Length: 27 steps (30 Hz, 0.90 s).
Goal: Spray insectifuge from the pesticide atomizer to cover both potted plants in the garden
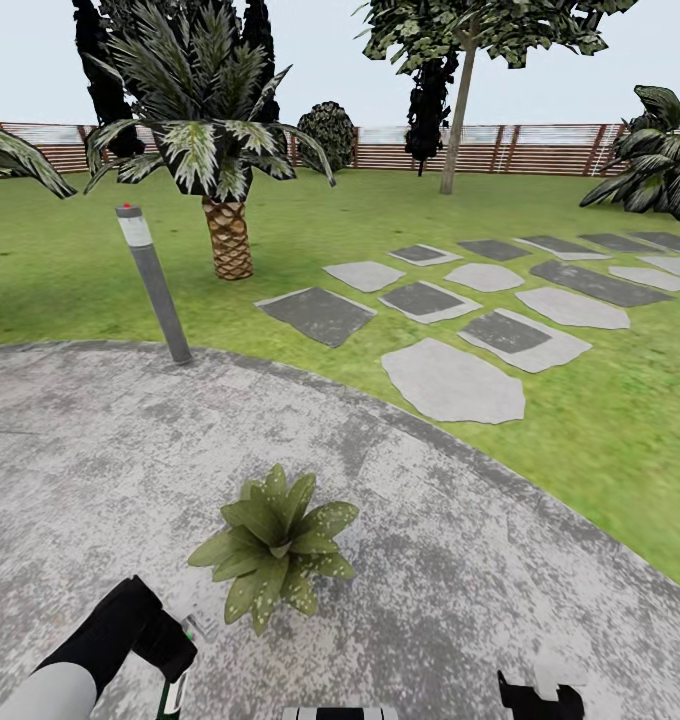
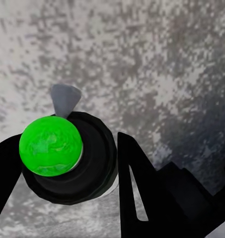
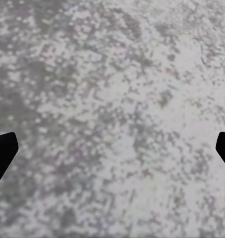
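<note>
Left gripper (image 2: 92,198) clamped on the pesticide atomizer (image 2: 67,158), held low just short of the potted plant (image 1: 275,545) on the stone patio (image 1: 460,560). Right gripper (image 3: 112,148) spread wide over bare stone, holding nothing. Best now: lift the bottle, turn its nozzle toward the leaves, sweep across the whole rosette, keep clear of the foliage

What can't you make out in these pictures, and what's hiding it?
- Spray bottle: left wrist view shows its top between the left end effector's fingers; its body is hidden below. In the head view the bottom edge cuts it off.
- Potted plant: its pot is hidden under the leaves.
- Right end effector: cut off by the head view's bottom edge.
- Second potted plant: not seen here.
</note>
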{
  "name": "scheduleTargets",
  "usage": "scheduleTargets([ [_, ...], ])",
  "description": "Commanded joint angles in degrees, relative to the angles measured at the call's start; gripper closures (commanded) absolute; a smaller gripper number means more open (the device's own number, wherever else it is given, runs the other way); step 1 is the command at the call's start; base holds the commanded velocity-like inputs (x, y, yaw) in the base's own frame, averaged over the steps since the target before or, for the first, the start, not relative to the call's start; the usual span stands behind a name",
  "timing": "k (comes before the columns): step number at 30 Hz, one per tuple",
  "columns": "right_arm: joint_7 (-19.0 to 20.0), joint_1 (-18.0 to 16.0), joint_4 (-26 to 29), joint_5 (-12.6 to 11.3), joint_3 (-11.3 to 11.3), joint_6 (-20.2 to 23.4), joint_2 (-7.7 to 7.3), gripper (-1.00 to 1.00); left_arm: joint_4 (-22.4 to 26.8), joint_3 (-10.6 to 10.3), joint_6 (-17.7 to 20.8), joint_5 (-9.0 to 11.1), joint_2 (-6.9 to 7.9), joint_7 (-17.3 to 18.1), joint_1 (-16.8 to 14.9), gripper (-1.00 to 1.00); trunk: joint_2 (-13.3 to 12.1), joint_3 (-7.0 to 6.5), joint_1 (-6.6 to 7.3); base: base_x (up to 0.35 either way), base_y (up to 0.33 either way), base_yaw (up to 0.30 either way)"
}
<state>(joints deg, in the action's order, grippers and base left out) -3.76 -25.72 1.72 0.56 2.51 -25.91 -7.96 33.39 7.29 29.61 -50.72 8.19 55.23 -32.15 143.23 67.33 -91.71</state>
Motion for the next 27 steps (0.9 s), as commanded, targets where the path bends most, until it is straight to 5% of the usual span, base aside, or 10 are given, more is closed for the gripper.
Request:
scheduleTargets([
  [1, 0.0, 0.0, 0.0, 0.1, 0.2, -0.2, -0.02, -1.0, 0.2, 0.3, 0.4, -0.2, 0.0, 0.4, 0.0, 1.0, 0.0, 0.05, 0.01, 0.0, 0.0, 0.0],
  [5, 0.0, 0.0, 0.0, 0.1, 0.2, -0.2, 0.16, -1.0, 0.5, 0.4, 0.5, 0.2, 0.3, 0.6, 0.0, 1.0, 0.0, 0.05, 0.01, -0.047, 0.03, 0.0],
  [11, 0.0, 0.0, 0.0, 0.1, 0.2, -0.2, 0.26, -1.0, 0.7, 0.3, 0.2, 5.0, 0.72, 0.6, 0.0, 1.0, 0.0, 0.05, 0.01, -0.179, 0.154, 0.0],
  [20, 0.0, 0.0, 0.0, 0.1, 0.2, -0.2, 0.22, -1.0, 1.0, 0.8, 0.5, 6.3, 0.9, 0.6, 0.0, 1.0, 0.0, -0.07, 0.01, -0.007, 0.006, -0.185],
  [27, -0.1, 0.0, 0.0, 0.1, 0.2, -0.2, 0.22, -1.0, 1.8, 3.8, 0.4, 6.7, 3.15, 2.5, -0.1, 1.0, 0.0, -0.14, 0.01, 0.0, 0.0, -0.257],
])
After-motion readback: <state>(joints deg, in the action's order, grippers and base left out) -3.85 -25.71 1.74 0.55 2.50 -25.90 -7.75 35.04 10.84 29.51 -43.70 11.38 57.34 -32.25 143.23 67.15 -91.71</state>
